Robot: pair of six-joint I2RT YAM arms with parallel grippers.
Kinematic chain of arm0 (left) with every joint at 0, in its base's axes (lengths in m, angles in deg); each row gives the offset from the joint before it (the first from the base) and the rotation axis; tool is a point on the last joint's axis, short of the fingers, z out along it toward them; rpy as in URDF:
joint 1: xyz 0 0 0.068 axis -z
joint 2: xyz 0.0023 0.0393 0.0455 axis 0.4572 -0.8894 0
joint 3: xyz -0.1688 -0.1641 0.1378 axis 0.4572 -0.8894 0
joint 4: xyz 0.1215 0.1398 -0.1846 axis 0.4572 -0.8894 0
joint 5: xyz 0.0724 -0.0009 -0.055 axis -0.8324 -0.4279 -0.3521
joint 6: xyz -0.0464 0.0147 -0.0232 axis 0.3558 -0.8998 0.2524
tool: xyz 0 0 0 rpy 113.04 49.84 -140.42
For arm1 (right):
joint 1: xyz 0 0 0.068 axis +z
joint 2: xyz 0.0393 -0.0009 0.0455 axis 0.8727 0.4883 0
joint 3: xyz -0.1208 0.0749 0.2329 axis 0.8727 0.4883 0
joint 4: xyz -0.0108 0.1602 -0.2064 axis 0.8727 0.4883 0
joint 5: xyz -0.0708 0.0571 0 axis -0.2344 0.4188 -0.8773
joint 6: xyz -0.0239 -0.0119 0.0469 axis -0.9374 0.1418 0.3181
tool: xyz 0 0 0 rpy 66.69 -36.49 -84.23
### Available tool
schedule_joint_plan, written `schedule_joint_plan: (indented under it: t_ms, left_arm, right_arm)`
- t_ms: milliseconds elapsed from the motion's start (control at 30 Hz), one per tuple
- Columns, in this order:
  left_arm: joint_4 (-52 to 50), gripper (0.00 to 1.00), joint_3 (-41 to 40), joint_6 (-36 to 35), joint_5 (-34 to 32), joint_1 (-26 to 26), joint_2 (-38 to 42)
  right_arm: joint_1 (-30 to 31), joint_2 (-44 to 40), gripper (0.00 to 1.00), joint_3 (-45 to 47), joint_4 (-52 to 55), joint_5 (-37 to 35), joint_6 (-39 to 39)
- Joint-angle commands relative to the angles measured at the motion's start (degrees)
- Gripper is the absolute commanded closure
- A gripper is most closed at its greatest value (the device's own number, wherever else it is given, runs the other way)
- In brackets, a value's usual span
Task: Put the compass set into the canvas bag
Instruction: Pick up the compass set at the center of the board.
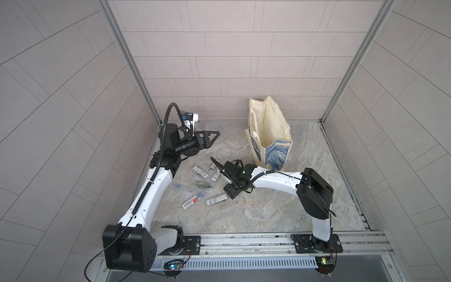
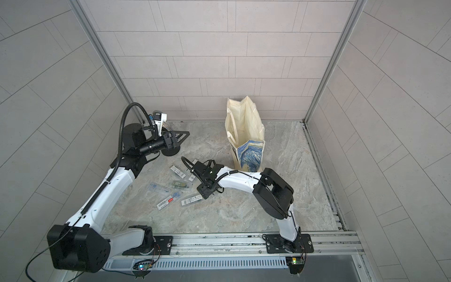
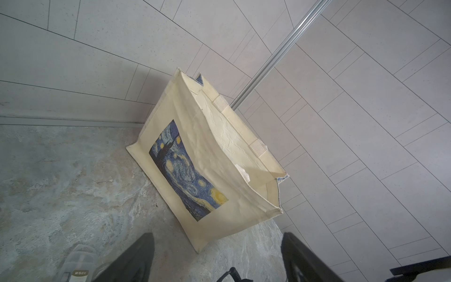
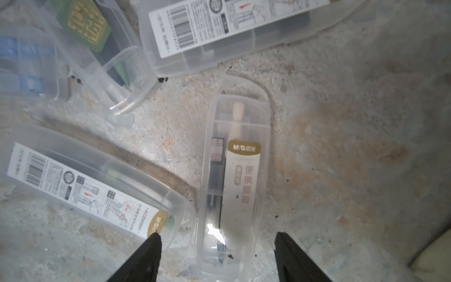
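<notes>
I see compass set (image 4: 235, 171): clear plastic, gold-cream label, lying flat; my right gripper (image 4: 218, 235) fingers apart astride it. Cream canvas bag (image 3: 195, 151) upright, mouth open, blue swirl print. My left gripper (image 3: 217, 234) fingers apart, empty.

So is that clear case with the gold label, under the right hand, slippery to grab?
Probably slippery: the clear compass case is glossy plastic with a bright glare. It likely feels stiff, given its crisp boxy edges. Lying flat on the stone table, it seems unlikely to roll.
</notes>
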State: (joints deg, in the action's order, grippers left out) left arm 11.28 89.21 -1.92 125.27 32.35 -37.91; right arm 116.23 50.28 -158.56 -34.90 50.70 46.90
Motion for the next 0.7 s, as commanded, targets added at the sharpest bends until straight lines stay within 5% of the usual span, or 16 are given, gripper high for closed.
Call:
schedule_joint_plan:
  t_ms: [0, 667]
  left_arm:
    - [0.3, 0.13, 1.3, -0.7, 0.5, -0.3, 0.0]
    - [-0.2, 0.13, 0.7, -0.9, 1.5, -0.4, -0.2]
  right_arm:
    - [0.2, 2.2, 0.25, -2.2, 1.3, -2.2, -0.2]
    - [-2.3, 6.6, 0.4, -3.8, 4.3, -6.7, -2.3]
